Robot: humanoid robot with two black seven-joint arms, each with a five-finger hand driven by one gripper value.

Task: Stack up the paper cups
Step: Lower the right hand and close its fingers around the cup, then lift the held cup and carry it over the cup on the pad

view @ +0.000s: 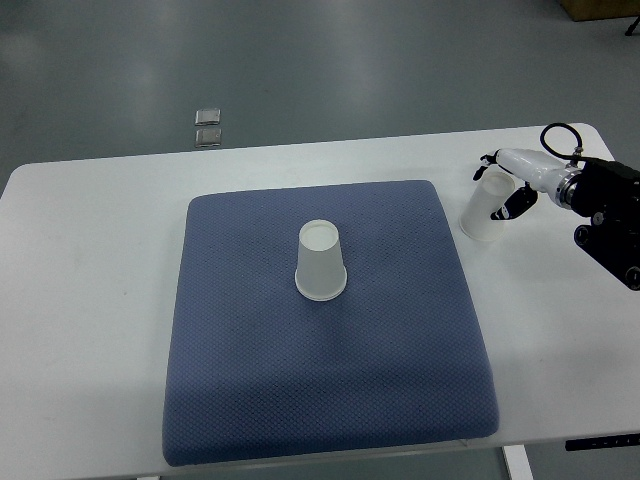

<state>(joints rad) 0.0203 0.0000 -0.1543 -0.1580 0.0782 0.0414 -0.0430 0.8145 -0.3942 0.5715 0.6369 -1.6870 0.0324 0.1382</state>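
— Grey floor behind, white table (90, 300) with a blue mat (320, 400). Where are the cups?

— One cup (321, 262) sits upside down on the mat, well left of the right hand (503, 180). That hand's fingers are open around the second cup (485, 212), beside the mat.

— Best approach?

— I'd lift clear, centre it above the other, lower squarely. No readable writing anywhere.

one top cam, steep down from robot's side, most of table (90, 250) visible.
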